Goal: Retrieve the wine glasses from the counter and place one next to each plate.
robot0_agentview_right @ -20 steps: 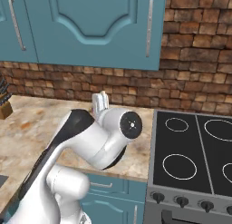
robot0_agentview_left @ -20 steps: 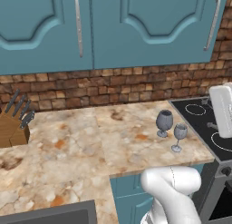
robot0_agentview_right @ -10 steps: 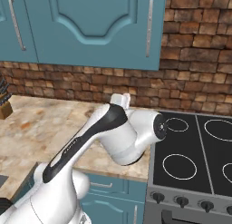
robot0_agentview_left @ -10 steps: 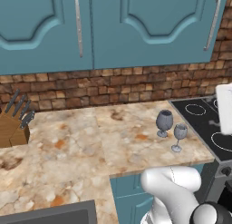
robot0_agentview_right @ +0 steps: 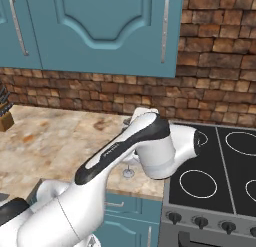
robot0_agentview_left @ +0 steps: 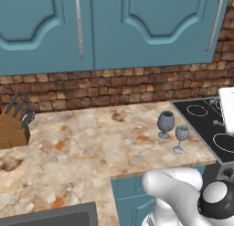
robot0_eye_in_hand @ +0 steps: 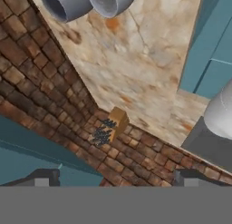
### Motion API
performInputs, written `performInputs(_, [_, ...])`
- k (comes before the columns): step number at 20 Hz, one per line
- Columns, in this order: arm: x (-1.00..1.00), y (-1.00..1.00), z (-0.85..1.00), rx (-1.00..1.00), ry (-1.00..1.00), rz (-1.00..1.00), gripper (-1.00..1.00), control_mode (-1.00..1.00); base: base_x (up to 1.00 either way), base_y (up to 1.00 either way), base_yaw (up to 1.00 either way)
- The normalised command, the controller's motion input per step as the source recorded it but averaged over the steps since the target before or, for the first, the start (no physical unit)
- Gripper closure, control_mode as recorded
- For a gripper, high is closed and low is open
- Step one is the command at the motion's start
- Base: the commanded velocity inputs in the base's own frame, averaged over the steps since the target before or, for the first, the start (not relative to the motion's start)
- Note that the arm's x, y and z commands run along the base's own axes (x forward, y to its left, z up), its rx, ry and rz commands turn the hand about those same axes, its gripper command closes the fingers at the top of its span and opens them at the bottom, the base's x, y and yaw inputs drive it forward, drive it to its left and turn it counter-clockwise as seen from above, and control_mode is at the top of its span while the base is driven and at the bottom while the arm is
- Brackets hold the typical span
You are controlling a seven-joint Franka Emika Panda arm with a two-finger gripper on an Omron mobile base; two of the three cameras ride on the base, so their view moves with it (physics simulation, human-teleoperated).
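Two grey wine glasses stand close together on the mottled counter near its right end: the larger glass and, just in front and to the right of it, the smaller glass. In the hand view their round rims sit at the top edge, seen from above, far from my gripper. The gripper is open, with nothing between its dark fingertips. In the right base view my arm crosses in front of the glasses; one glass foot shows below it. The plates are out of view.
A wooden knife block stands at the counter's left by the brick wall. A black stove top adjoins the counter on the right. Teal wall cabinets hang above, teal doors below.
My arm has swung to the right, over the stove side, and the hand has shifted toward the right edge of the left base view. The glasses stand where they were.
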Motion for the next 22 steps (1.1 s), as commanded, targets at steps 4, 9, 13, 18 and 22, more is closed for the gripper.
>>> performInputs(4, [0.08, -0.03, -0.24, 0.09, 0.03, 0.12, -1.00, -1.00, 0.00, 0.00, 0.00])
performInputs(9, [0.01, -0.10, -0.24, 0.01, 0.10, 0.12, -1.00, -1.00, 0.00, 0.00, 0.00])
performInputs(13, [0.08, -0.02, -0.32, 0.01, 0.21, 0.05, -1.00, -1.00, 0.00, 0.00, 0.00])
performInputs(18, [0.03, -0.08, -0.23, 0.07, 0.21, 0.03, -1.00, -1.00, 0.00, 0.00, 0.00])
performInputs(22, [0.00, -0.01, -0.24, 0.12, 0.12, 0.00, -1.00, -1.00, 0.00, 0.00, 0.00])
